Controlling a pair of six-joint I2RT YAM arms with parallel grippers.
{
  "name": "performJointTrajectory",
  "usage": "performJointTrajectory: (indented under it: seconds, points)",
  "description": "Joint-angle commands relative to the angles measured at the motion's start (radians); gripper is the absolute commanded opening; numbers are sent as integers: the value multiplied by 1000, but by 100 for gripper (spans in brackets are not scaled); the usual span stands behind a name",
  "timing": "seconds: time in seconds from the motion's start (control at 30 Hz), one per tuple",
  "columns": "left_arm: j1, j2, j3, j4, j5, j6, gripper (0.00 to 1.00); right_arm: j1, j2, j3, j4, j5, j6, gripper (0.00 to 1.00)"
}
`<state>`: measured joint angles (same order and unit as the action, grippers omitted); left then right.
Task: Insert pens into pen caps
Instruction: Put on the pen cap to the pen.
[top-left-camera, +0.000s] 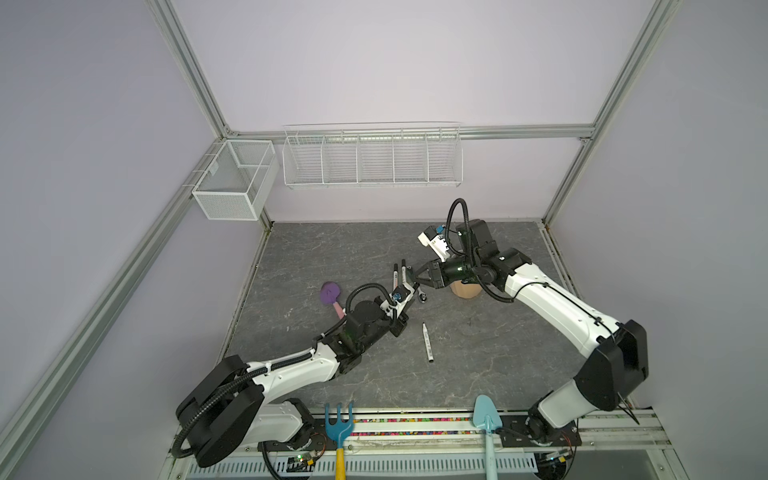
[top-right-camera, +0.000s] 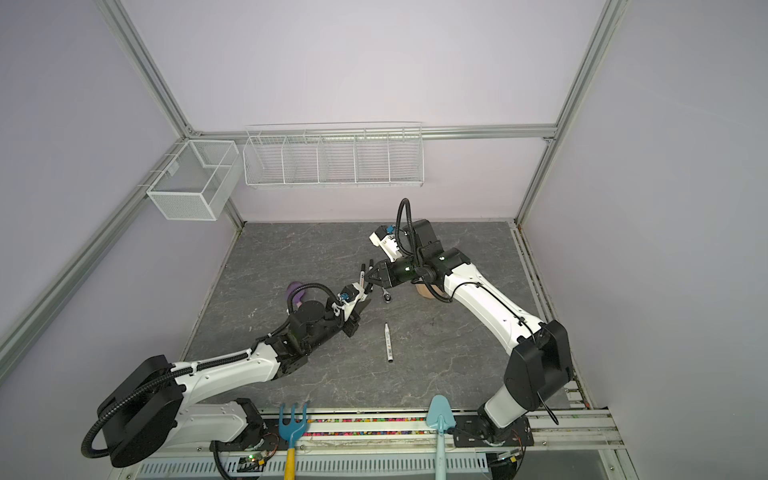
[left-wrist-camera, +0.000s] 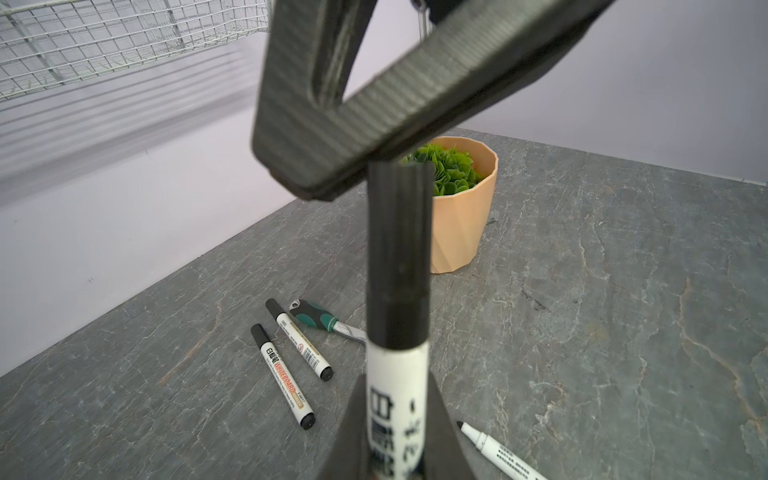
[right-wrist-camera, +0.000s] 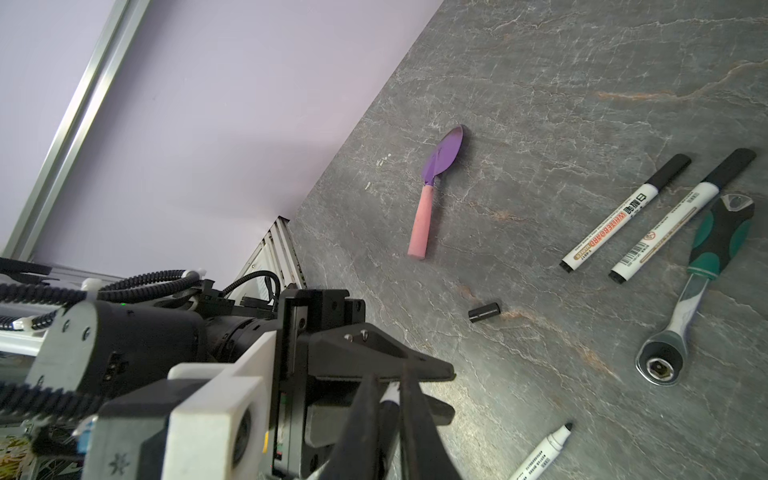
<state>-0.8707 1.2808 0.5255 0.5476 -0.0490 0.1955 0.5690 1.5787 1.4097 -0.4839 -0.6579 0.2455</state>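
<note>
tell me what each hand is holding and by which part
The left hand grips a pen by its white barrel; the right hand holds nothing yet and is closing in on the black cap on that same pen's other end.

Two pens (right-wrist-camera: 623, 216) are lying side by side, a wrench (right-wrist-camera: 702, 270) just beside them. A pot (left-wrist-camera: 461, 224) is standing to their right, a trowel (right-wrist-camera: 436, 187) lying left, a cap (right-wrist-camera: 484, 312) between, another pen (top-left-camera: 428, 343) nearer the front.

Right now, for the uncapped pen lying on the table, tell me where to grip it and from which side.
Take the uncapped pen at mid-barrel, from above, closing across its width. It lies flat on the table, apart from everything else, so both sides are free; a mid-barrel hold leaves its bare tip clear for the loose cap.
</note>
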Motion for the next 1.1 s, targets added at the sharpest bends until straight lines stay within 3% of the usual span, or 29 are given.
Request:
performJointTrajectory:
  seconds: [0.0, 0.23, 0.5, 1.07]
  points:
    - [3, -17, 19, 61, 2, -6, 0, 20, 2, -27, -2, -36, 18, 13]
    - [2, -21, 28, 101, 28, -53, 0, 36, 35, -59, 43, -56, 63, 13]
    - [2, -3, 45, 16, 155, -37, 0, -20, -26, -43, 145, -52, 132, 24]
    - [3, 29, 29, 50, 165, -92, 0, -19, -106, -83, 71, 2, 86, 35]
